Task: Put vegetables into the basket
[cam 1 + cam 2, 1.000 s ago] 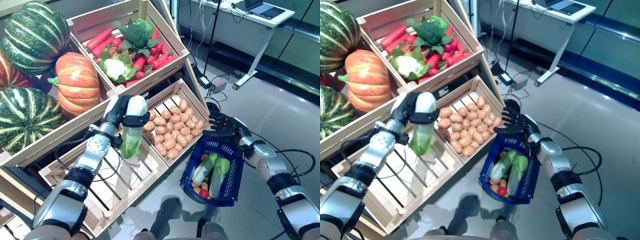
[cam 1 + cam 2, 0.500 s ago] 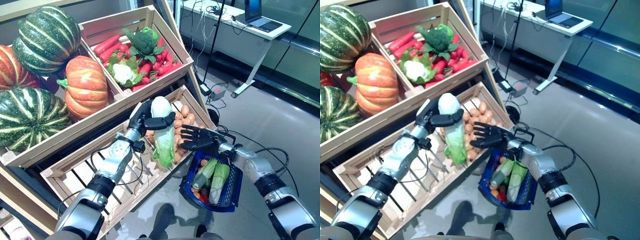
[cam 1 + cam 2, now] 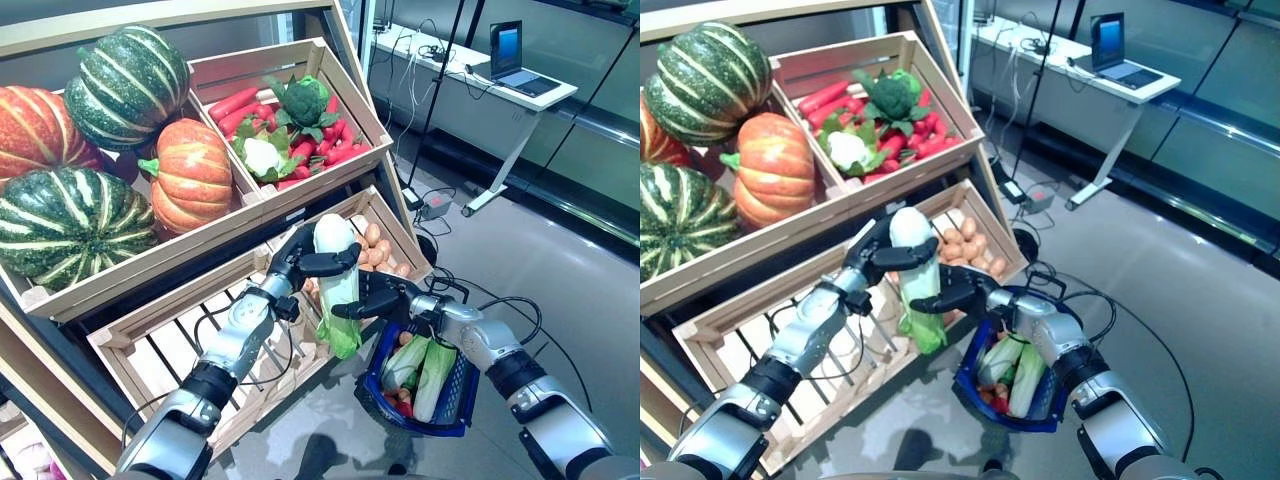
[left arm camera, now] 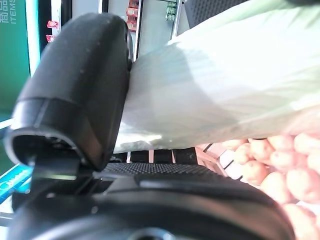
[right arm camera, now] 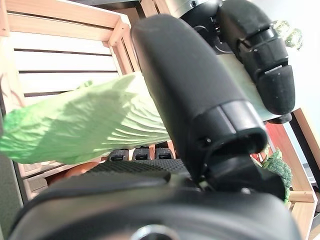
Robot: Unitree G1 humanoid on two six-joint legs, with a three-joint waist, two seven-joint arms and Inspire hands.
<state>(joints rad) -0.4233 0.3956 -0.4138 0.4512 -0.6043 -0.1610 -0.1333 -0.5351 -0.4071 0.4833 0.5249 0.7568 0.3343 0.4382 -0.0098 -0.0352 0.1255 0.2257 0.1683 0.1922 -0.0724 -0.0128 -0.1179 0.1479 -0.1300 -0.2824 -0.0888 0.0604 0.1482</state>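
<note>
My left hand (image 3: 292, 262) is shut on a pale cabbage (image 3: 338, 285) with a white stem and green leaves hanging down. It holds the cabbage upright over the front edge of the potato crate (image 3: 380, 245), just left of the blue basket (image 3: 463, 380). My right hand (image 3: 385, 298) reaches across with straight fingers that touch the cabbage's lower half. The basket hangs below that arm and holds two green-white leafy vegetables (image 3: 425, 365) and small red and orange pieces. In the wrist views the cabbage (image 4: 225, 90) lies against the left thumb, and the leaves (image 5: 85, 125) show past the right thumb.
An empty slatted crate (image 3: 170, 340) sits under my left arm. Above it are an orange pumpkin (image 3: 190, 175), green striped squashes (image 3: 60, 225) and a crate of carrots, broccoli and cauliflower (image 3: 290, 120). A desk with a laptop (image 3: 480, 85) stands behind, with open floor at right.
My left hand has carried the cabbage rightward, from over the slatted crate toward the basket. My right hand has swung left to meet it and now touches it. The camera has shifted too.
</note>
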